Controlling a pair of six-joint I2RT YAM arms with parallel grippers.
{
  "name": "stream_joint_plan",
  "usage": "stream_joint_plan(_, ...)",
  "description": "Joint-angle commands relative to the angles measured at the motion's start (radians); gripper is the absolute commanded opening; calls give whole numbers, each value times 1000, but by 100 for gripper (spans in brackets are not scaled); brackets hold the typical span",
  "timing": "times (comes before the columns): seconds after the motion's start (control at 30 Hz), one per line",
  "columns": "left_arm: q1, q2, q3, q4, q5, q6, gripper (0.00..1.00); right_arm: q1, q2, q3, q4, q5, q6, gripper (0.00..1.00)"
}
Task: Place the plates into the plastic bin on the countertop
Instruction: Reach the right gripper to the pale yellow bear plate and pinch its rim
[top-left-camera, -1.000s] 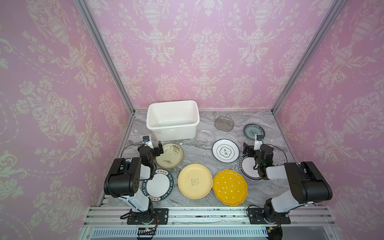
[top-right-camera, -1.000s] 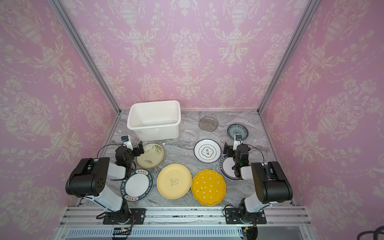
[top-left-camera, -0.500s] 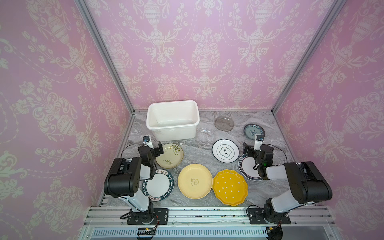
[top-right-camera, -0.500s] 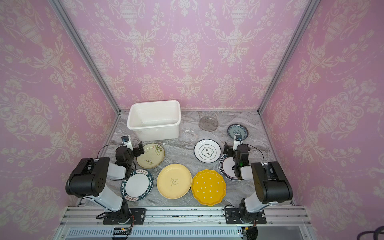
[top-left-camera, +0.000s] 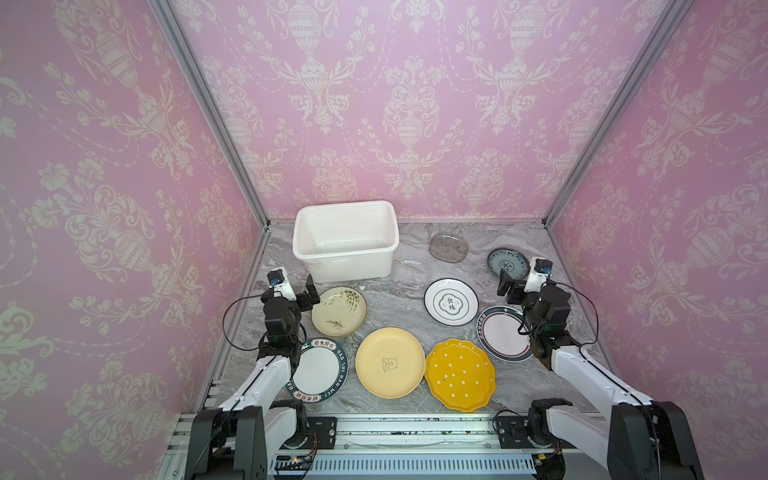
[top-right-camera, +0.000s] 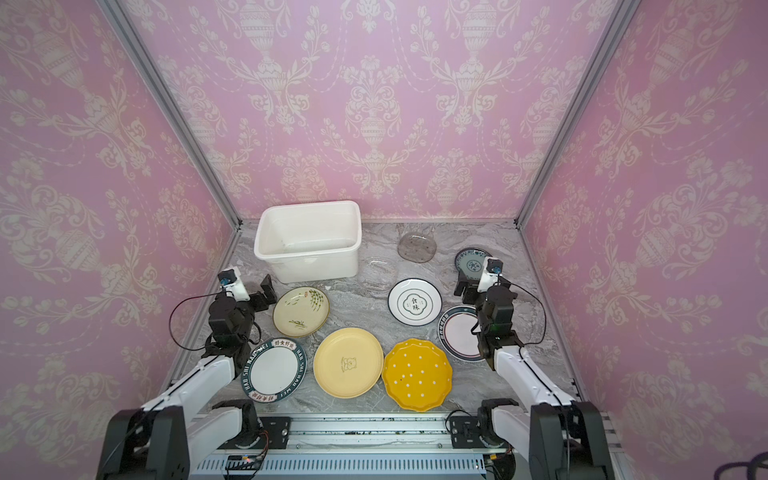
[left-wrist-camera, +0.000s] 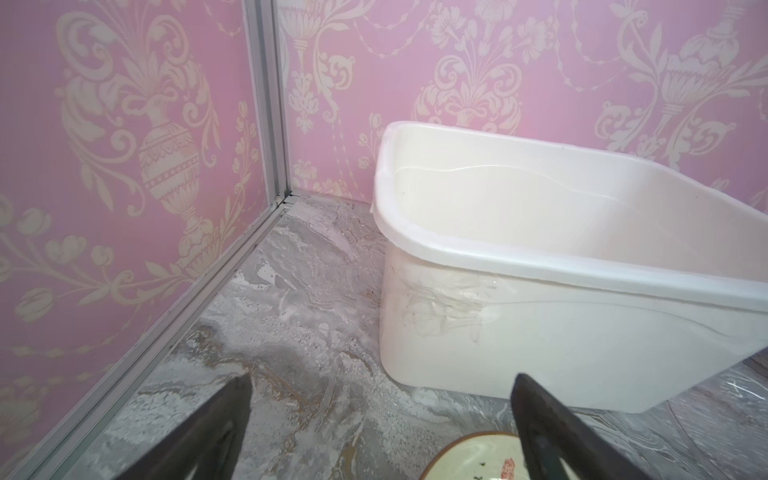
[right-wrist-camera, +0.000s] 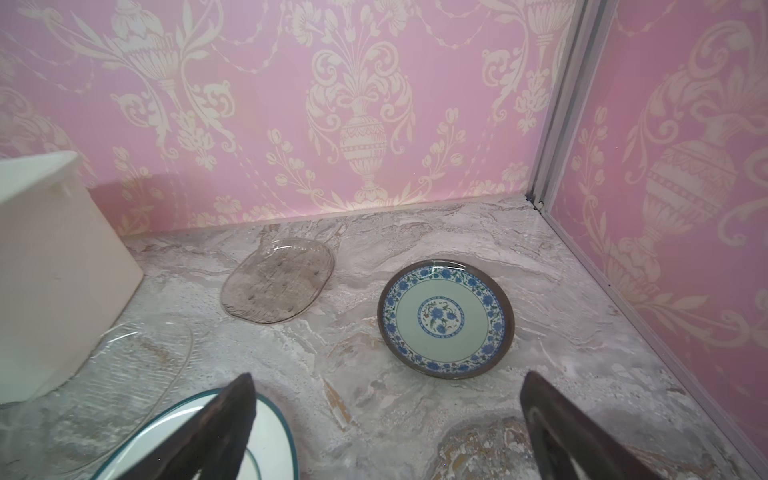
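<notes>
**Top views: round plates (top-left-camera: 390, 362) lie flat on the grey marble countertop (top-left-camera: 390, 309)**

In both top views the deep white plastic bin (top-left-camera: 345, 266) stands at the back left. Left wrist view: the left gripper (left-wrist-camera: 382, 378) is spread wide near the bin. Right wrist view: the right gripper (right-wrist-camera: 386, 375) is spread wide too, near a round blue-patterned plate (right-wrist-camera: 446, 318)

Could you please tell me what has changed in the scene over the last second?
Both arms have moved. The left gripper and right gripper stay open and empty but are higher up, the plates lie where they were on the countertop, and the plastic bin has not moved.
</notes>
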Motion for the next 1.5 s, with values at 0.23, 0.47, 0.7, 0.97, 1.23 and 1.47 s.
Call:
stream_joint_plan(0.23, 4, -545, 159, -999, -75, -571, 99, -20, -363, 181, -707, -136, 495, 100)
stream_joint_plan(0.47, 4, -534, 193, -988, 275, -717, 99, -21, -320, 340, -959, -387, 468, 100)
stream_joint_plan(0.7, -23, -380, 300, -1106, 426, -763, 99, 76, -120, 528, -1203, -533, 366, 100)
stream_joint_plan(0.97, -27, -272, 386, -1305, 364, -805, 99, 516, 194, 702, -1338, -361, 238, 88)
stream_joint_plan(1.23, -39, -193, 457, -1504, 285, -719, 99, 722, 549, 876, -1367, -276, 132, 81)
stream_joint_plan(1.47, -49, -184, 443, -1498, 298, -733, 99, 754, 759, 946, -1372, -281, 106, 78)
